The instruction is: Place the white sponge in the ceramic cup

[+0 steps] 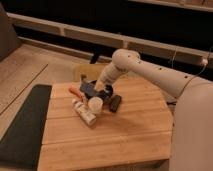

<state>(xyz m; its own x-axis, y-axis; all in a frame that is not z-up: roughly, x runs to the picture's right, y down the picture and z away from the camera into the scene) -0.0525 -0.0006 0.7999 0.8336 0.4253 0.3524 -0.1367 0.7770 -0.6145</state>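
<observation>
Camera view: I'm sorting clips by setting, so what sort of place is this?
Probably an indoor office or lab lounge: a slatted wooden table, a long pale wall ledge and carpeted floor. The gripper, shut on the bluish-grey sponge, hangs above the wide black bowl.

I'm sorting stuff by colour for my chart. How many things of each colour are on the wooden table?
White: 2, the small cream-white ceramic cup and the white bottle-shaped tube.
Black: 2, the wide black bowl and the small black oblong gadget.
Orange: 1, the thin orange stick.
Bluish-grey: 1, the flat sponge, in the shut gripper over the bowl.
Total: 6.
</observation>
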